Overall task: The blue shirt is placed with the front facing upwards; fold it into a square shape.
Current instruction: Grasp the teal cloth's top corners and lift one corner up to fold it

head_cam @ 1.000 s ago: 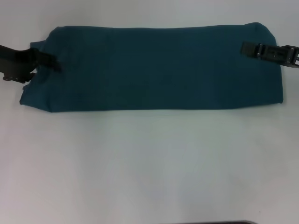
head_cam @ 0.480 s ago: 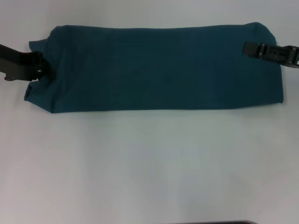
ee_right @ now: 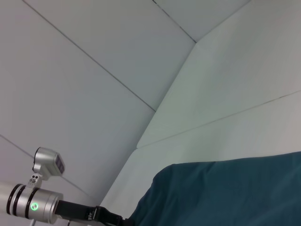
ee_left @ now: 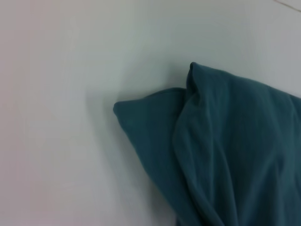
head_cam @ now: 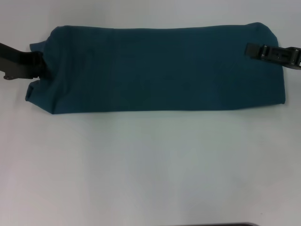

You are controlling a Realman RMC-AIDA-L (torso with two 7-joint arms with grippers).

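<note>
The white counter (head_cam: 150,165) fills most of the head view, bare in its near half. Across its far half lies the shirt (head_cam: 160,68), folded into a long dark teal band running side to side, with no lettering or collar showing on the upper face. Its near edge is straight; its left end is rumpled, with a small flap sticking out toward the left arm. The left wrist view shows that end close up: a pointed corner of cloth (ee_left: 146,122) lying flat on the counter, with a thicker fold heaped over it. The left tool (head_cam: 38,66) sits at the shirt's left end, touching the cloth edge; whether its fingers are apart or clamped on the fabric cannot be told. The right tool (head_cam: 250,49) lies over the shirt's right end, near the far corner, its black fingers looking together on top of the cloth, though a grip cannot be made out. The right wrist view shows the shirt's far edge (ee_right: 221,188) against pale wall panels.
</note>
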